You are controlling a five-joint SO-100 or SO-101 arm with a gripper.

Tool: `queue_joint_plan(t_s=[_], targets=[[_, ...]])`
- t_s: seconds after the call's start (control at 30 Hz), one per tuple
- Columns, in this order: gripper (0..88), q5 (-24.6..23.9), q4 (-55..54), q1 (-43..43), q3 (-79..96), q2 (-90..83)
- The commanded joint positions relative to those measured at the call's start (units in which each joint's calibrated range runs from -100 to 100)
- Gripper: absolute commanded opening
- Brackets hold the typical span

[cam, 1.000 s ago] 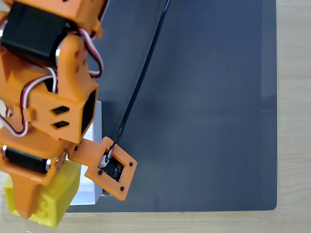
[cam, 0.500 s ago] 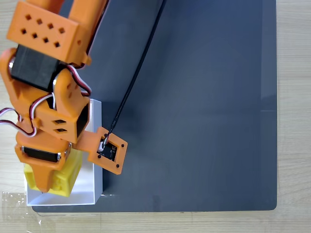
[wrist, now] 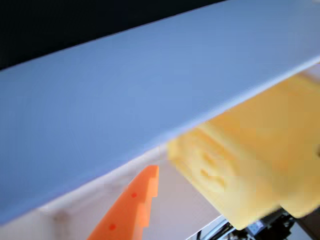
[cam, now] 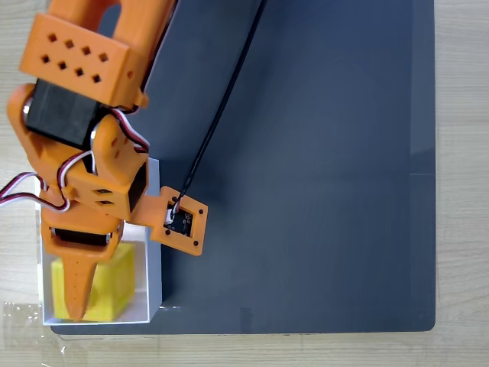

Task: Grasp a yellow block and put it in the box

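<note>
In the fixed view the white open-top box (cam: 155, 290) sits at the lower left, at the mat's left edge. The yellow block (cam: 116, 281) is inside it, near the bottom wall. My orange gripper (cam: 76, 302) reaches down into the box, and one pointed finger lies across the block's left half. In the wrist view the box wall (wrist: 150, 90) crosses the picture. Below it the yellow block (wrist: 240, 160) is at the right. A toothed orange finger (wrist: 131, 207) stands a little to its left, with white box floor between them, so the jaws look open.
A dark grey mat (cam: 321, 168) covers most of the pale wooden table (cam: 462, 153). A black cable (cam: 221, 115) runs from the top edge down to the wrist camera mount (cam: 179, 222) beside the box's right wall.
The gripper carried the block from over the box's lower-left corner to inside the box and sank lower. The block now looks smaller and sits within the walls.
</note>
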Motion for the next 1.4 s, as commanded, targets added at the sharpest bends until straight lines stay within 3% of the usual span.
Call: queue_joint_plan(t_s=[0.0, 0.17, 0.4, 0.6, 0.73, 1.07, 1.37], targets=[[47.0, 0.1, 0.48, -0.59, -3.43, -4.0], [47.0, -0.58, 1.44, -3.2, -2.43, -12.31], [44.3, -7.98, 12.17, -9.51, 3.99, -30.1], [18.3, -12.02, 17.58, -13.97, 22.53, -50.53], [1.0, -12.02, 15.92, -16.58, 41.98, -64.76], [5.1, -11.97, 4.93, -19.87, 95.17, -97.22], [5.1, -11.97, 15.05, -22.81, 116.24, -125.19]])
